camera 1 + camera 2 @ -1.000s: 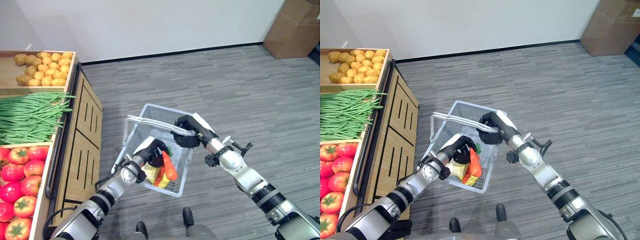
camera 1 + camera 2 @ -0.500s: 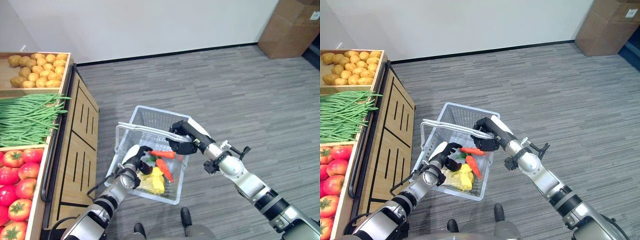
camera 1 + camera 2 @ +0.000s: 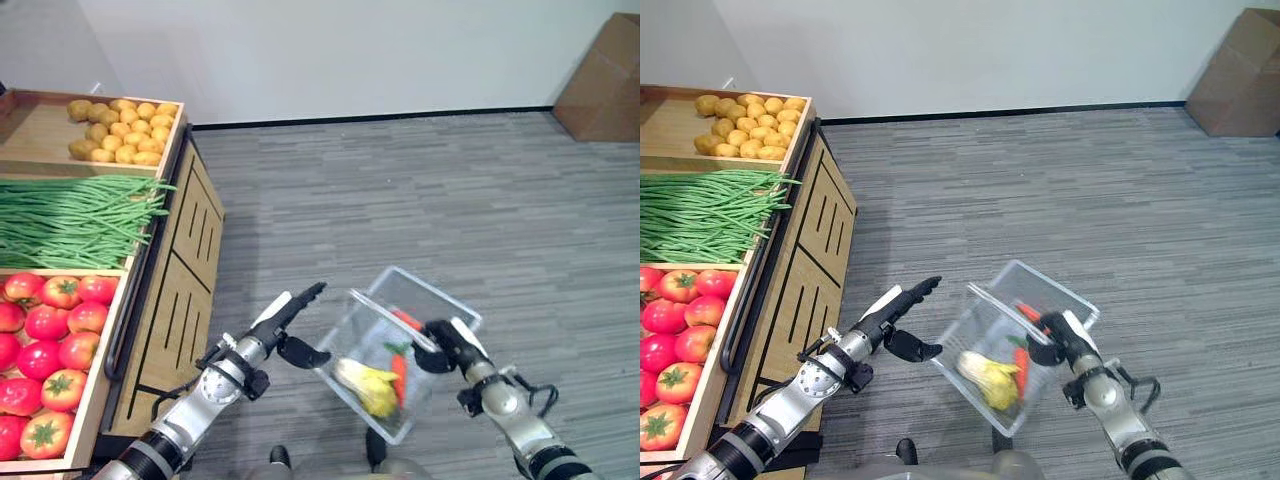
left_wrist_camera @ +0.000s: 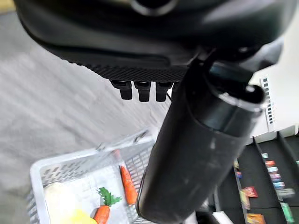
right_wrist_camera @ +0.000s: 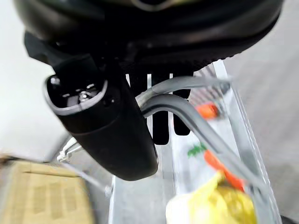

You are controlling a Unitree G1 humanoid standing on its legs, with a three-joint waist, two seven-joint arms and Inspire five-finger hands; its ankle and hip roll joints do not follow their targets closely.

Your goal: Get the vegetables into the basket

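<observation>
Grey carpet floor [image 3: 420, 200] runs out to a white wall, with a cardboard box [image 3: 600, 80] in the far right corner. Along my left stands a wooden produce stand [image 3: 175, 290] holding potatoes [image 3: 120, 130] at the far end, green beans [image 3: 75, 220] in the middle section, and tomatoes [image 3: 50, 350] nearest me.

Off the floor to my right hangs the clear basket [image 3: 420, 400]. My right robot hand [image 3: 445, 350] is curled round its handle [image 5: 187, 112] at the near right rim, and the basket tips so its open top faces partly toward my left. Inside lie two carrots [image 3: 398, 370], one along the right wall and one toward the middle, and a yellow-green leafy vegetable [image 3: 368, 385] at the low end.

My left robot hand [image 3: 285, 320] hovers between the stand and the basket, released, fingers straight and pointing ahead and to the right, away from the stand, thumb spread toward the basket rim just beside it. It holds nothing.

I judge that any further vegetable lies to my left on the stand, nearest my left robot hand, with the basket's mouth on the opposite side of that hand, so a pick there would carry rightward into it.
</observation>
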